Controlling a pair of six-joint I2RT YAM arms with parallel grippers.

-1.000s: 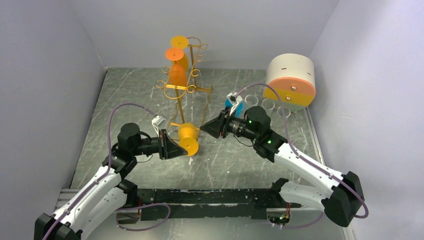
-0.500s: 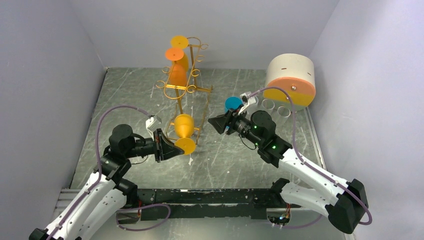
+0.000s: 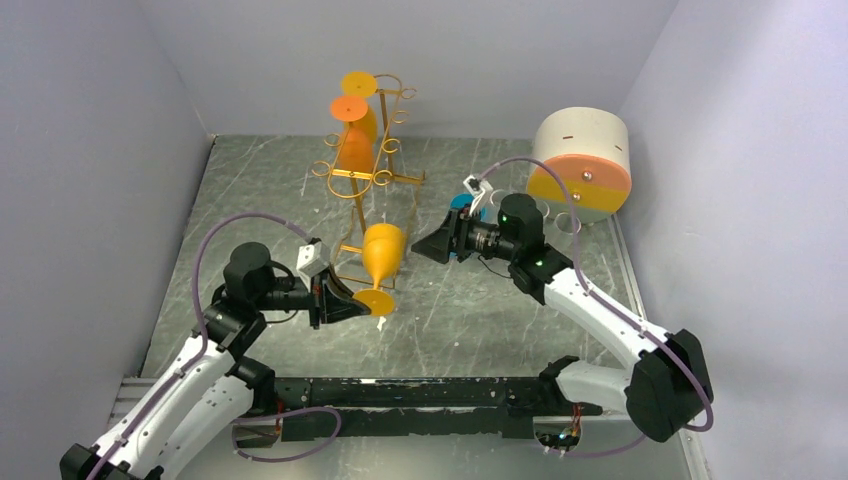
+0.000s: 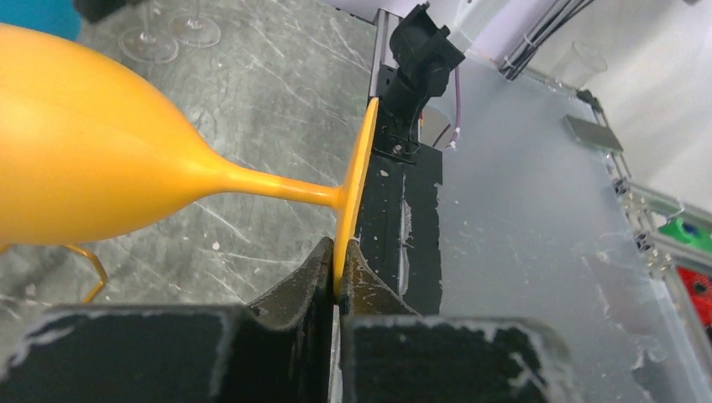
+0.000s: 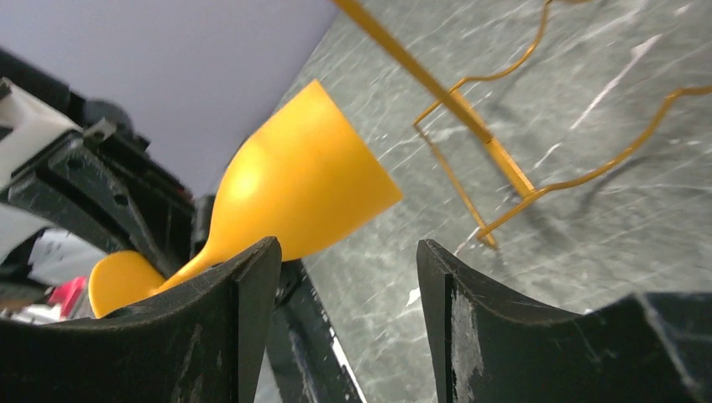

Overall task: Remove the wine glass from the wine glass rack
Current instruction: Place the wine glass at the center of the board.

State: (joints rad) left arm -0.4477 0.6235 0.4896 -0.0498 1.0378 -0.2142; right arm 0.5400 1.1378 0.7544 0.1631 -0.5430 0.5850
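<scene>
An orange wine glass [image 3: 383,252] is tilted, its bowl pointing away from me, just in front of the gold wire wine glass rack [image 3: 372,178]. My left gripper [image 3: 352,301] is shut on the rim of the glass's round foot [image 4: 356,172]; the stem and bowl [image 4: 75,159] stick out to the left in the left wrist view, with the left gripper [image 4: 338,270] pinching the thin disc. My right gripper [image 3: 420,247] stands open to the right of the bowl, apart from it. Between the right gripper [image 5: 348,256] jaws nothing is held; the bowl [image 5: 302,185] lies beyond its left finger. Two more orange glasses [image 3: 353,125] hang on the rack's top.
A white, orange and green drum [image 3: 582,160] stands at the back right. A blue object [image 3: 459,203] and clear glasses [image 3: 571,224] sit behind my right arm. The rack's wire base [image 5: 495,159] lies on the grey marbled table [image 3: 470,310]. Walls close in on three sides.
The right gripper opened wider. The left gripper swung the glass so that its bowl now points away, toward the rack.
</scene>
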